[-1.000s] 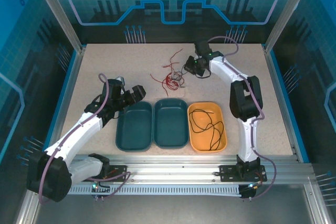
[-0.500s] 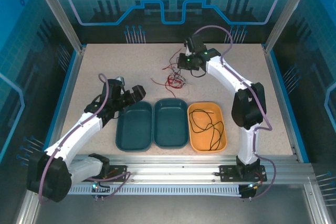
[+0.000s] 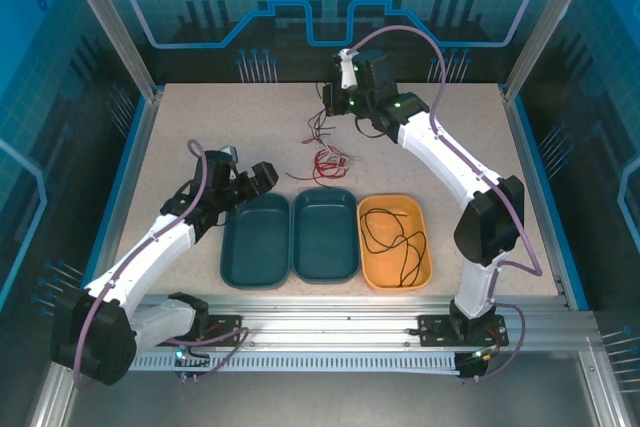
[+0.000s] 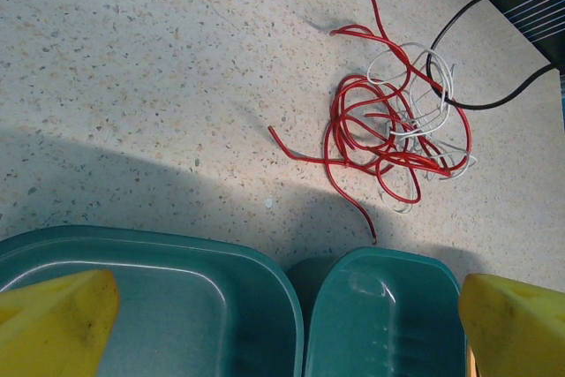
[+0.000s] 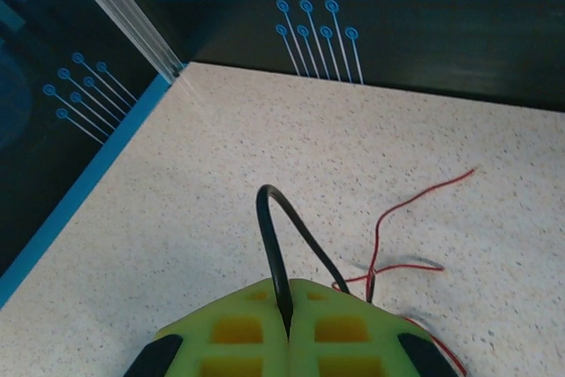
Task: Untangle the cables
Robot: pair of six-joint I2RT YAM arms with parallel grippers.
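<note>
My right gripper (image 5: 287, 293) is shut on a black cable (image 5: 275, 227), which loops out from between its fingertips above the table. In the top view that gripper (image 3: 333, 108) hangs over the far middle of the table, behind the tangle of red and white cables (image 3: 328, 158). The left wrist view shows the tangle (image 4: 397, 134), with the black cable (image 4: 481, 105) rising out of it to the upper right. A thin red cable (image 5: 415, 202) trails on the table. My left gripper (image 3: 264, 177) stands open and holds nothing, its yellow fingertips (image 4: 55, 324) over the teal trays.
Two teal trays (image 3: 233, 247) (image 3: 352, 237) sit side by side near the front. To their right, an orange tray (image 3: 424, 242) holds a coiled black cable (image 3: 392, 235). Blue walls and metal posts ring the table.
My right arm has swung left and toward the back wall, pulling the black cable up out of the tangle. The tangle has shifted slightly. The left arm has not moved.
</note>
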